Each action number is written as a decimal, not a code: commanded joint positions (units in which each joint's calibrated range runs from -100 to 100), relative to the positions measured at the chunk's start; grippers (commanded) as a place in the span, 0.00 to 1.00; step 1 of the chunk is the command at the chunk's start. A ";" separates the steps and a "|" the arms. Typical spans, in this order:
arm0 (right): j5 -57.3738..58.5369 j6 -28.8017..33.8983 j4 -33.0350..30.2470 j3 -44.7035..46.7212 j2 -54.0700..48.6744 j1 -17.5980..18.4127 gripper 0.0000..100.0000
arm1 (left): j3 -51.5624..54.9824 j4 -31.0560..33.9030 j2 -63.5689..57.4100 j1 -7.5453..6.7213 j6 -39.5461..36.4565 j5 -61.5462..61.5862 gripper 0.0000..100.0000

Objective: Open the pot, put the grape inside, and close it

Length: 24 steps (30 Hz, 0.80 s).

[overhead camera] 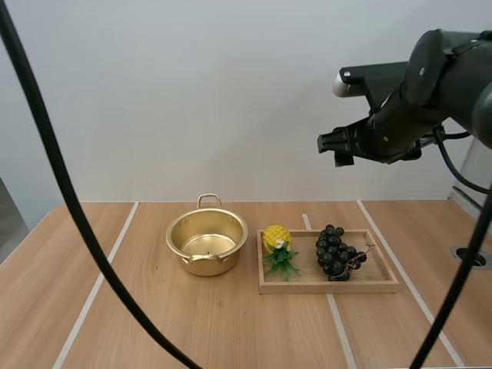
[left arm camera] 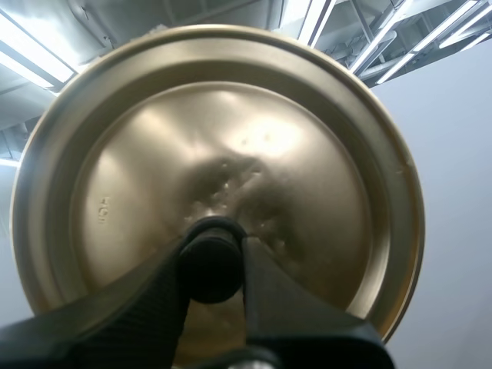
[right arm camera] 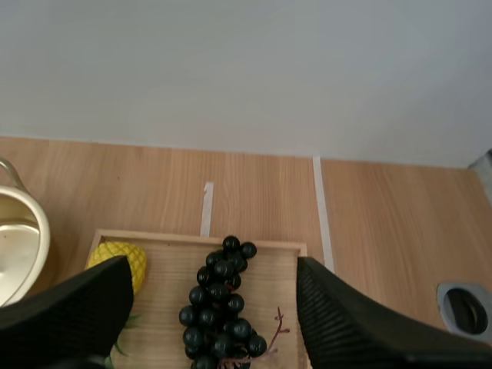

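Lid (left arm camera: 231, 138) pinched in left gripper (left arm camera: 214, 257), right gripper (right arm camera: 209, 269) spread wide above grapes (right arm camera: 221, 307) on tray (right arm camera: 169, 240)

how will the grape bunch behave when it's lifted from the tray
The grape bunch is many round berries on a thin stem, so it will probably sag and swing, not lift stiffly. The glossy berries may slip from a pinch. Lying flat in the wooden tray, it seems unlikely to roll.
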 commanded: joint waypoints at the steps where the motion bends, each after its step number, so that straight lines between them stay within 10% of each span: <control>1: 1.43 0.41 2.84 -0.38 3.83 -2.02 1.00 | -0.79 0.98 -0.32 -0.19 -0.63 -1.10 0.00; 24: 6.91 -7.85 12.97 -0.38 25.36 -5.25 1.00 | -0.83 1.59 -0.09 -0.19 -0.52 -1.78 0.00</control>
